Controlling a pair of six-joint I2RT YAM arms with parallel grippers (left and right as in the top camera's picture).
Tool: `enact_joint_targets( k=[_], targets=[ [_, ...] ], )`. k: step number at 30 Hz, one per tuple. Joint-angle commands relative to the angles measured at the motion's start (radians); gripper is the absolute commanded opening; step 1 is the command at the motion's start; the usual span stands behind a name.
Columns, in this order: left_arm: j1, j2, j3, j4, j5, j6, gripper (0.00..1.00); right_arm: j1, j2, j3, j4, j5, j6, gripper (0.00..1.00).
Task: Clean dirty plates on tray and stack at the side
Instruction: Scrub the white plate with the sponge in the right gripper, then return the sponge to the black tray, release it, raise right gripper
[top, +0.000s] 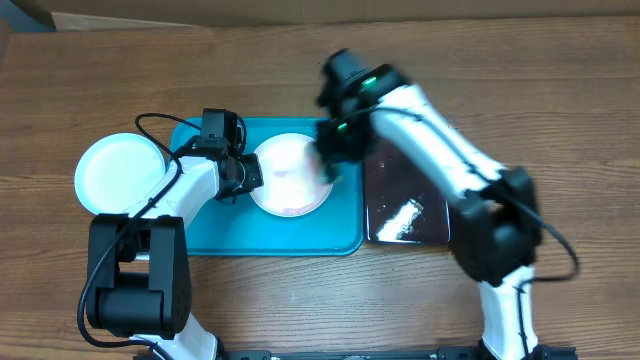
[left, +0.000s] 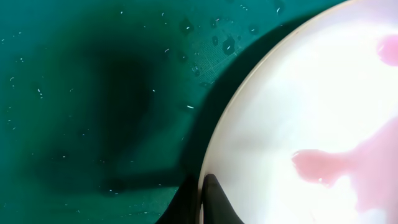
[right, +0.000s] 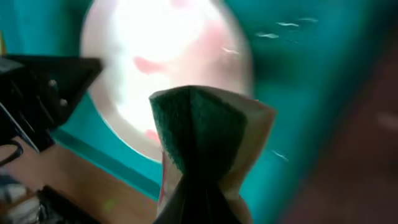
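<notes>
Wooden table (top: 300, 60) — near white plate (right: 168, 56), sponge (right: 199, 124) seemingly pinched, right-wrist view only.

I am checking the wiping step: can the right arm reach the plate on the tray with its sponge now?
Probably yes. The right gripper, holding the sponge, hangs over one edge of the plate with nothing between. The left gripper holds only the opposite rim.

Lab tabletop (top: 560, 90) (two robot arms (top: 430, 120))
</notes>
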Motion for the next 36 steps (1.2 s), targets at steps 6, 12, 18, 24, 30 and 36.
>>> enact_joint_targets(
  k=[6, 12, 18, 24, 30, 36],
  targets=[
    [-0.002, 0.017, -0.011, 0.0, -0.006, -0.006, 0.04, -0.171, -0.108, 0.003, -0.225, 0.302, -0.01, 0.04],
    [-0.002, 0.017, -0.011, -0.001, -0.007, -0.006, 0.04, -0.2, -0.108, -0.164, -0.137, 0.379, 0.046, 0.04],
    [-0.002, 0.017, -0.011, -0.003, -0.007, -0.006, 0.04, -0.183, -0.108, -0.371, 0.085, 0.38, 0.046, 0.04],
    [-0.002, 0.017, -0.011, -0.002, -0.007, -0.006, 0.04, -0.181, -0.108, -0.472, 0.209, 0.379, 0.046, 0.46],
    [-0.002, 0.017, -0.011, -0.004, -0.007, -0.006, 0.08, -0.189, -0.109, -0.415, 0.178, 0.372, 0.038, 0.69],
    [-0.002, 0.017, -0.011, -0.013, -0.007, -0.006, 0.16, -0.273, -0.109, -0.215, 0.034, 0.372, 0.035, 0.89]
  ],
)
